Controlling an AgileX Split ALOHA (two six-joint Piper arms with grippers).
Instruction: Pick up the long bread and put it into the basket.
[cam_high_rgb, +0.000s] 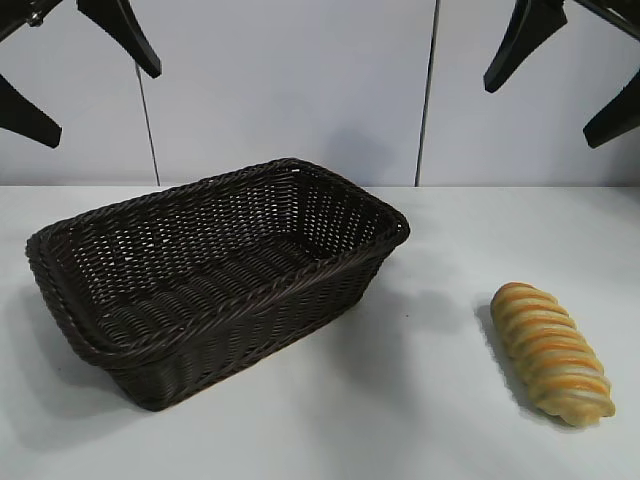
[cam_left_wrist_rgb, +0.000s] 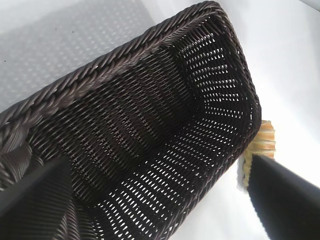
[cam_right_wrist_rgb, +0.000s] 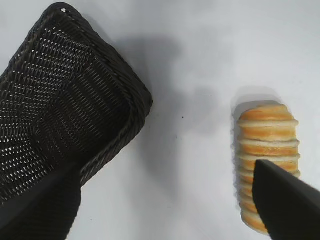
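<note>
The long bread (cam_high_rgb: 552, 352), golden-orange with pale cream stripes, lies on the white table at the front right. It also shows in the right wrist view (cam_right_wrist_rgb: 266, 150) and as a sliver in the left wrist view (cam_left_wrist_rgb: 261, 144). The dark brown wicker basket (cam_high_rgb: 300, 275) stands empty at the left centre, also seen in the left wrist view (cam_left_wrist_rgb: 125, 60) and the right wrist view (cam_right_wrist_rgb: 120, 80). My left gripper (cam_high_rgb: 85, 70) hangs open high above the basket's left end. My right gripper (cam_high_rgb: 565, 70) hangs open high above the bread.
The white table (cam_high_rgb: 420, 400) lies bare between the basket and the bread and in front of them. A pale wall with vertical seams (cam_high_rgb: 428, 90) stands behind.
</note>
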